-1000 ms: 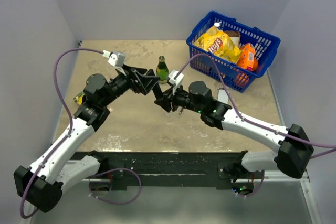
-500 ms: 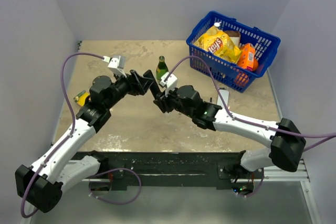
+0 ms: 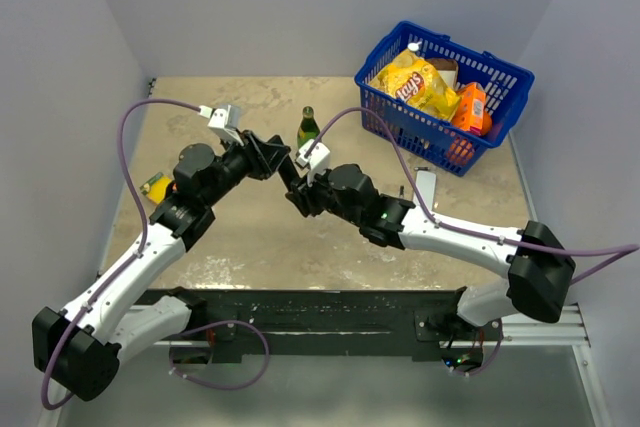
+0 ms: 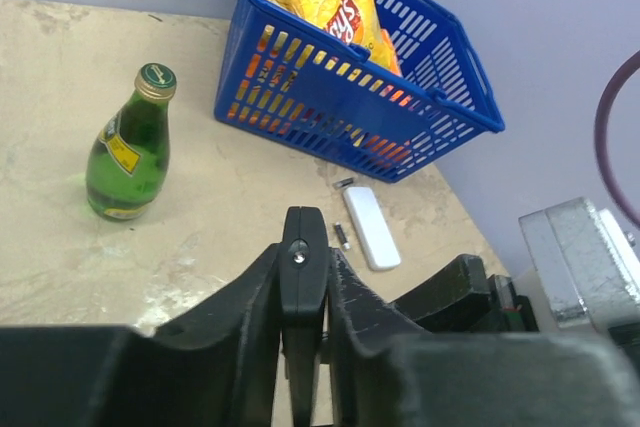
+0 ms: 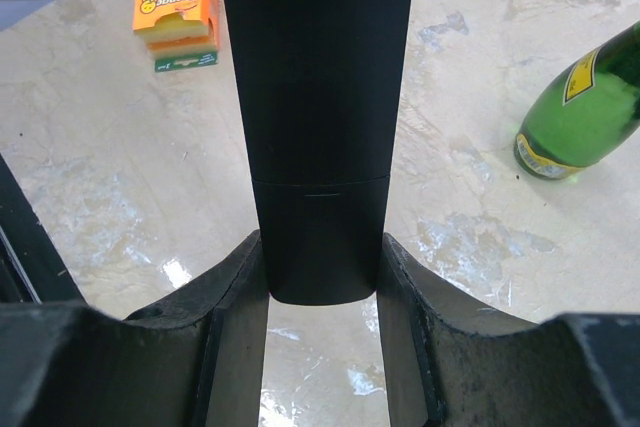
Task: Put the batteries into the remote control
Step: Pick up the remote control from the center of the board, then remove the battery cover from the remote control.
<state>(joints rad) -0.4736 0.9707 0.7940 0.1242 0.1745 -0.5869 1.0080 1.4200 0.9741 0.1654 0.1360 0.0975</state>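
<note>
the remote control (image 5: 320,97) is being gripped midair by left end effector (image 4: 303,269) and right end effector (image 5: 322,259), likely needing opening next.

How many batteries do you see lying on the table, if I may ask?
2. One battery lies near the blue basket; the other battery lies beside the flat white device. More may be hidden behind the arms.

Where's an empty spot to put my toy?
Bare table lies left of the green bottle, toward the back corner, and along the near strip between the arms. It's crowded mid-table, where the left gripper and right gripper hold the remote control, and by the blue basket, white device and batteries.
</note>
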